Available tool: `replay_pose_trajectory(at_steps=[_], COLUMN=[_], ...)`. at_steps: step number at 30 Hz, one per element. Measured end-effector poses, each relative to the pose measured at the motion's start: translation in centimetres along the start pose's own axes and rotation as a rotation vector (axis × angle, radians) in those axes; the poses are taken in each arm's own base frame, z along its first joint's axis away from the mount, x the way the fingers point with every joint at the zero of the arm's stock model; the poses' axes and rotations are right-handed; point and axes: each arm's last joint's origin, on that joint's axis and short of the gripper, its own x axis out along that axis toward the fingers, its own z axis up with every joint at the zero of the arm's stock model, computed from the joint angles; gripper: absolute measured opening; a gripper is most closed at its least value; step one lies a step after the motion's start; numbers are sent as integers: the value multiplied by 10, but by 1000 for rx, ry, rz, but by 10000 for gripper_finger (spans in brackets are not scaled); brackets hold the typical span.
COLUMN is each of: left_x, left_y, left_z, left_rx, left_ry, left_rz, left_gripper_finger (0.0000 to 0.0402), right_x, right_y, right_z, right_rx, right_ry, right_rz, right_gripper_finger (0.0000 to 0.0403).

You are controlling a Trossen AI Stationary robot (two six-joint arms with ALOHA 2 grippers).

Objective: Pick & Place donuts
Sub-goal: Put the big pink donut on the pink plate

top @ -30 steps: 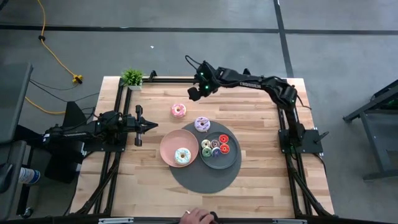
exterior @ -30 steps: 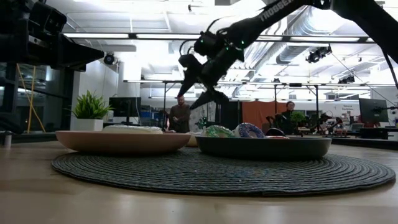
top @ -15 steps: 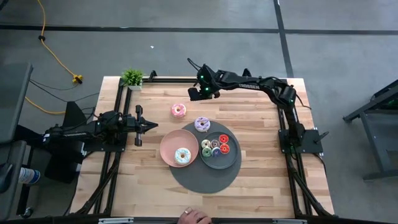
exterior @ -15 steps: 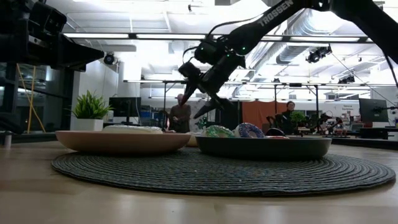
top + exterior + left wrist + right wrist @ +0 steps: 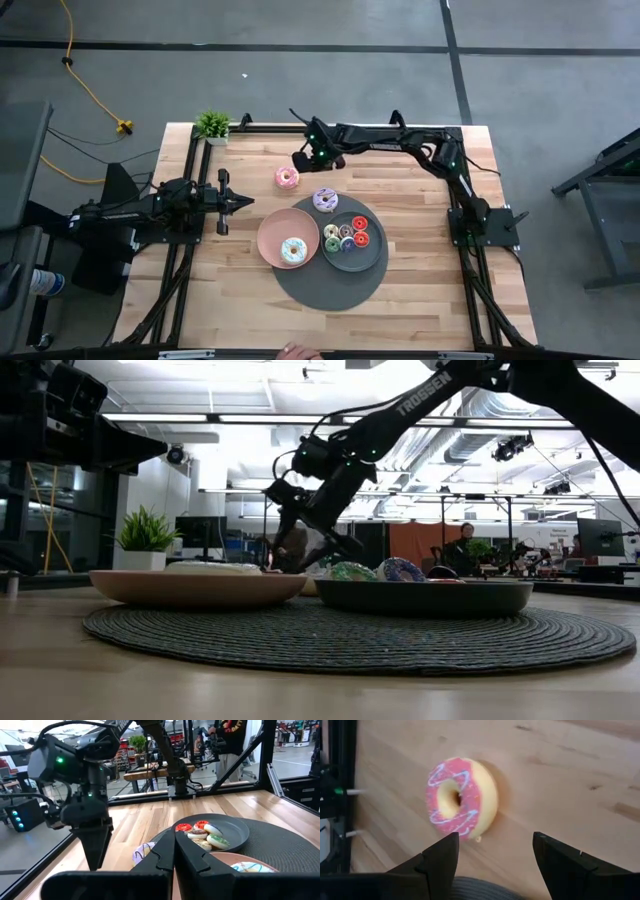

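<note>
The right hand (image 5: 297, 161) is spread wide, just above the pink donut (image 5: 287, 178) on the surface (image 5: 420, 290). That donut is left to move. Other donuts already sit on plates. The left hand (image 5: 243, 201) waits, pressed together.

Donut (image 5: 461, 799) on bare wood: pink icing, pale squiggles, yellow dough. Second donut (image 5: 325, 199): lilac-white icing. Third (image 5: 293, 250): white with blue, on pink plate (image 5: 270, 232). Tiny donuts (image 5: 346, 236), red, green, brown, in dark grey plate (image 5: 371, 259); mat (image 5: 325, 291) charcoal.
</note>
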Motion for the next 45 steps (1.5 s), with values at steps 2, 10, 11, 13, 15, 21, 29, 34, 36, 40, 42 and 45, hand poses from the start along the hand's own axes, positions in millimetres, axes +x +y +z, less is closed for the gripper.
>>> replay_pose_trajectory(at_steps=[2, 10, 11, 13, 15, 21, 29, 34, 36, 40, 42, 45], left_x=[0, 0, 0, 0, 0, 0, 0, 0, 0, 0, 0, 0], left_y=[0, 0, 0, 0, 0, 0, -1, -1, -1, -1, -1, -1], left_z=[0, 0, 0, 0, 0, 0, 0, 0, 0, 0, 0, 0], left_rx=[0, 0, 0, 0, 0, 0, 0, 0, 0, 0, 0, 0], left_ry=[0, -1, -1, -1, -1, -1, -7, -8, -8, -8, -7, -7], left_rz=[-1, -4, -5, -5, -5, -6, -28, -32, -32, -32, -32, -32], left_gripper_finger=[1, 1, 1, 1, 1, 1, 1, 1, 1, 1, 1, 1], right_x=[1, 5, 6, 6, 7, 9, 15, 17, 21, 27, 30, 33], right_y=[2, 10, 11, 14, 16, 19, 32, 35, 34, 35, 33, 32], right_z=[-2, -10, -12, -13, -15, -21, -37, -43, -48, -58, -61, -61], right_rx=[9, 47, 50, 55, 52, 93, 167, 231, 273, 283, 302, 308], right_ry=[-15, -50, -50, -51, -49, -56, -89, -129, -134, -171, -192, -236], right_rz=[-9, -28, -23, -11, -7, -17, -17, -43, -44, -36, -34, -22], right_gripper_finger=[246, 246, 246, 246, 246, 246, 246, 246, 246, 246, 246, 246])
